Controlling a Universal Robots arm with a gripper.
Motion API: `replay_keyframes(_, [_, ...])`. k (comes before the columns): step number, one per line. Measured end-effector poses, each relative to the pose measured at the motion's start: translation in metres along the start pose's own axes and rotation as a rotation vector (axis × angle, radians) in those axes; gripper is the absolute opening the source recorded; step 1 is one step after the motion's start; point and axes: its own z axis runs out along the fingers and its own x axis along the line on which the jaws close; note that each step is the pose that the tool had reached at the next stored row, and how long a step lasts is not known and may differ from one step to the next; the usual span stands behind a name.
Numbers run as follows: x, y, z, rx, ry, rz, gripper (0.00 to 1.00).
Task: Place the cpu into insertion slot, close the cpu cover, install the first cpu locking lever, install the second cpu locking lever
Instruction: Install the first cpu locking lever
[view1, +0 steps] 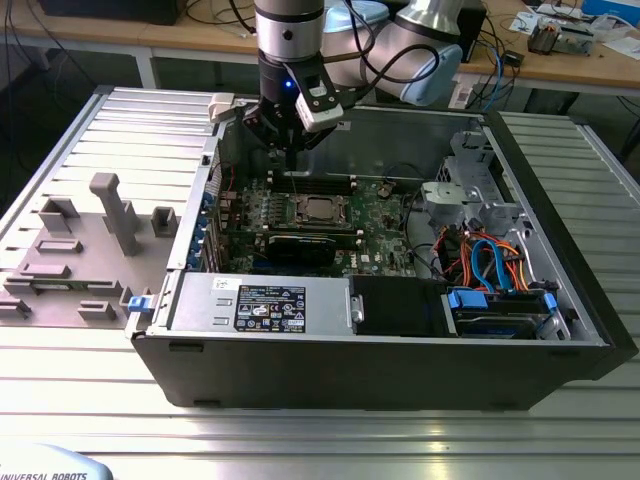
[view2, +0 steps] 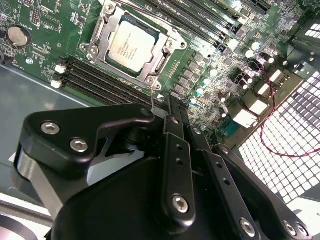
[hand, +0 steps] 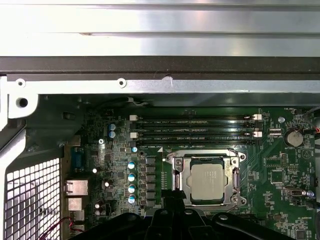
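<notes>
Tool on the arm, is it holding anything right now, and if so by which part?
The tool appears to pinch a thin locking lever at its free end, just off the covered cpu.

Inside the case (view1: 400, 375), a power supply (view1: 262, 303) lies along the near wall, blue and orange cables (view1: 487, 258) toward the exterior view's right. Grey blocks (view1: 112, 212) stand outside the case.
</notes>
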Motion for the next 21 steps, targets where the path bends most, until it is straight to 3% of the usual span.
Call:
replay_keyframes(6, [0.0000,0.0000,0.0001,0.0000,0.0000,0.000,0.11])
replay_keyframes(13, [0.0065,-0.0004,0.0122,-0.0003,-0.0088,-0.005,0.11])
replay_keyframes(16, [0.0082,-0.0006,0.0142,-0.0002,-0.0139,-0.006,0.11])
replay_keyframes(21, [0.0084,-0.0005,0.0153,-0.0004,-0.0150,-0.006,0.11])
